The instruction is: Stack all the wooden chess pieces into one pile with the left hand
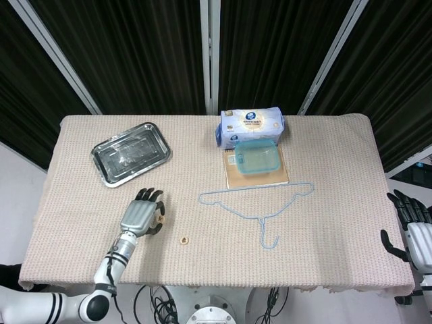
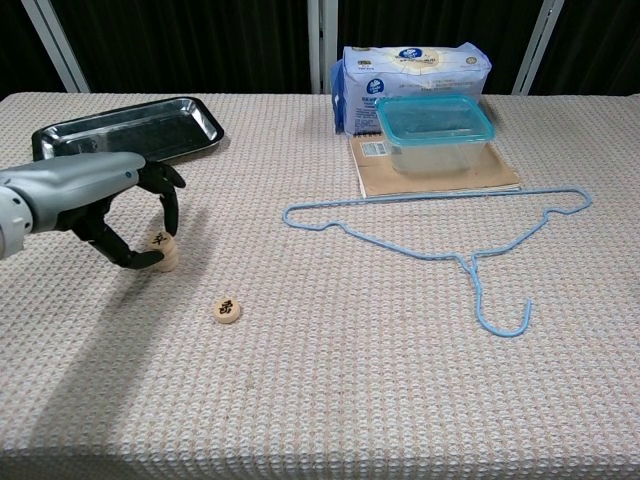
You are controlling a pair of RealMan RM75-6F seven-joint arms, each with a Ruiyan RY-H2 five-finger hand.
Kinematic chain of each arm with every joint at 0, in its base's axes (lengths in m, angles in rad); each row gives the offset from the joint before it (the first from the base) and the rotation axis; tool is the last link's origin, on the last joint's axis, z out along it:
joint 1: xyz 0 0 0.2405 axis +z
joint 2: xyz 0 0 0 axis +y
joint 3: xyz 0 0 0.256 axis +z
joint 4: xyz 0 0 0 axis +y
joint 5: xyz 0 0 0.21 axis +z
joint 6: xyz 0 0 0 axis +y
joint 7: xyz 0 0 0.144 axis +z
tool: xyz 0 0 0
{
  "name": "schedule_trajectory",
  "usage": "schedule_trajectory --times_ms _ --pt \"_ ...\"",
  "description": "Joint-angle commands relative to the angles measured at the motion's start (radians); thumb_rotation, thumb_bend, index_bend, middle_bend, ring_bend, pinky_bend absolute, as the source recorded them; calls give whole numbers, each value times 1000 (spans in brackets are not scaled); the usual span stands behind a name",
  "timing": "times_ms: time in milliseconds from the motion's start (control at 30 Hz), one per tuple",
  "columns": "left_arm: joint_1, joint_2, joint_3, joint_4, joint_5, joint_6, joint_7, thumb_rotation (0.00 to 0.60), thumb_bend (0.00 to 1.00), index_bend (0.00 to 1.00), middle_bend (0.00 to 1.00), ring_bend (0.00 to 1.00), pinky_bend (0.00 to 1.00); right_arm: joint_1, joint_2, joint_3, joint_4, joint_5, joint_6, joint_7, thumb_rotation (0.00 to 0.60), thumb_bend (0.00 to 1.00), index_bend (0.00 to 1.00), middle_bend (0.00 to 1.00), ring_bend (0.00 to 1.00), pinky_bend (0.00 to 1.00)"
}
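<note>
My left hand [image 2: 105, 205] has its fingers [image 2: 168, 205] clamped on the top piece [image 2: 161, 242], seating it squarely on the pile; a loose piece [image 2: 227, 310] waits nearby on the desk [image 2: 330, 350].

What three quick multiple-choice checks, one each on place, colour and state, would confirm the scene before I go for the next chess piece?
1. Where does the loose chess piece lie?
A. In the metal tray
B. On the cloth, nearer the camera than the left hand
C. Under the hanger

2. What colour is the wire hanger?
A. Light blue
B. Red
C. Black

3. What is the left hand doing?
A. Resting flat in the tray
B. Lifting the tissue pack
C. Fingers curled around the small pile of chess pieces

Answers: 1 B, the chest view shows it alone on the cloth in front of the hand. 2 A, its wire is pale blue in both views. 3 C, thumb and fingers flank the pile on the cloth.
</note>
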Motion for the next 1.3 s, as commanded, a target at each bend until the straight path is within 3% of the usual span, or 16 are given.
schedule_trajectory --times_ms 33,900,1067,1300 --pt "0 -1 -1 0 1 -1 0 600 308 504 99 0 0 1 0 0 1 1 -2 0 600 406 0 0 0 0" --pt "5 12 2 -16 3 -2 3 600 310 428 99 0 0 1 1 -1 -1 1 -4 -4 600 406 0 0 0 0" --pt "6 14 0 -21 9 0 -1 600 310 377 98 0 0 -1 1 -1 -2 -1 2 -4 600 406 0 0 0 0" --pt "32 48 23 -105 88 62 10 600 309 375 97 0 0 -1 2 2 1 5 -1 5 600 406 0 0 0 0"
